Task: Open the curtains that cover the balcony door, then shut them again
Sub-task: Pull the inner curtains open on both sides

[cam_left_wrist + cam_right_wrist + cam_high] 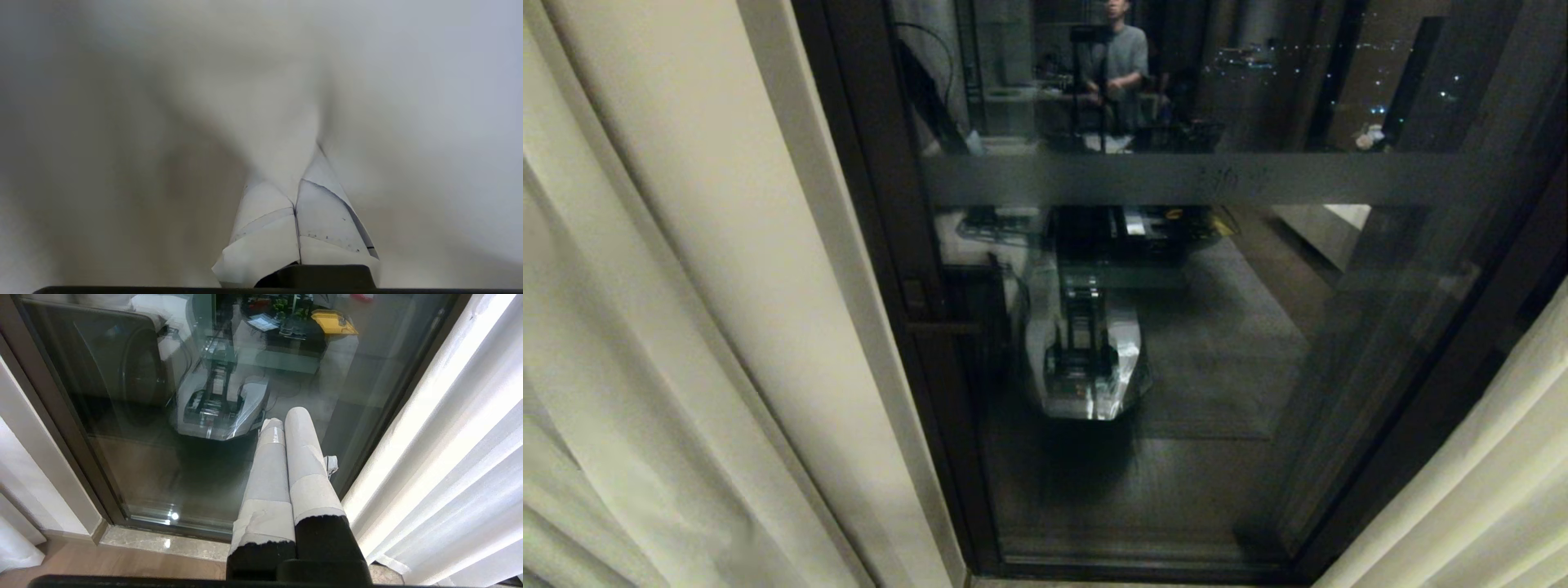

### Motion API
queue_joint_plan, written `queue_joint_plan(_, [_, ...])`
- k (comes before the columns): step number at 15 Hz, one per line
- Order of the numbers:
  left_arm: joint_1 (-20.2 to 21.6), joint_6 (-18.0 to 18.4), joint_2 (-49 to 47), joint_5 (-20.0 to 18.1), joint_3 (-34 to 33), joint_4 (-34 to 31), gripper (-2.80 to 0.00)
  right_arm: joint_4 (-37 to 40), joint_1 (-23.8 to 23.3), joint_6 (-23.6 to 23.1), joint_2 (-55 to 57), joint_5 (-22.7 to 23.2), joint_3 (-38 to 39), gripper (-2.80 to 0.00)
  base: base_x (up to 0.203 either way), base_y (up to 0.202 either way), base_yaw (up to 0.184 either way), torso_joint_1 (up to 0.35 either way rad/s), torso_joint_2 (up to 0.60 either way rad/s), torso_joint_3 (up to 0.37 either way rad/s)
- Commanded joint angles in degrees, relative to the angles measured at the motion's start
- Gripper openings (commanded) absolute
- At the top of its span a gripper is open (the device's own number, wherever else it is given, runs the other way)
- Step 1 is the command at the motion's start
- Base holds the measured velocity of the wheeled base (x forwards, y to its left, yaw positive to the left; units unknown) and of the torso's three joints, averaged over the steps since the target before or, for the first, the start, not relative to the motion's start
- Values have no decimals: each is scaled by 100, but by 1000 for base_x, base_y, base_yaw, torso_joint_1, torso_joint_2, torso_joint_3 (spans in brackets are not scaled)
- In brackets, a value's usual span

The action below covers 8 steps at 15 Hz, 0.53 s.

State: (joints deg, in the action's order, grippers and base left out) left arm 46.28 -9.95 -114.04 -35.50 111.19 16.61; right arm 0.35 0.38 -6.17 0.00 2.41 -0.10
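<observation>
Curtains [686, 327] (cream, softly folded) parted

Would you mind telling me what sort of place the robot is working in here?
Probably a home or hotel room at night: cream woven fabric curtains flank a dark-framed sliding glass balcony door, whose glass reflects a furnished room and a standing person.

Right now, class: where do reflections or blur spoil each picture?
Head view: the balcony door glass mirrors the room, robot and a person. Left wrist view: curtains blurred around the left gripper. Right wrist view: reflections and a floor glint; right gripper sharp.
</observation>
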Motion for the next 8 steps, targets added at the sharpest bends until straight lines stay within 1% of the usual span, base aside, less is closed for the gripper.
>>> queue_joint_plan(1, [-345,-8,607,-18,-13,-23,-280,0,2,-14,9,5,1,-280,0,0,0,0,0,0])
queue_joint_plan(3, [-484,-7,847,-10,-89,-38,-280,0,-2,-7,9,5,1,-280,0,0,0,0,0,0])
queue_joint_plan(5, [-534,-7,1059,-10,-257,-35,-280,0,1,-8,9,5,1,-280,0,0,0,0,0,0])
queue_joint_plan(7, [-542,-3,1333,-15,-823,-30,-280,0,5,-8,9,5,1,-280,0,0,0,0,0,0])
queue_joint_plan(8, [-572,3,1512,-16,-1230,-14,-280,0,-3,-7,9,5,1,-280,0,0,0,0,0,0])
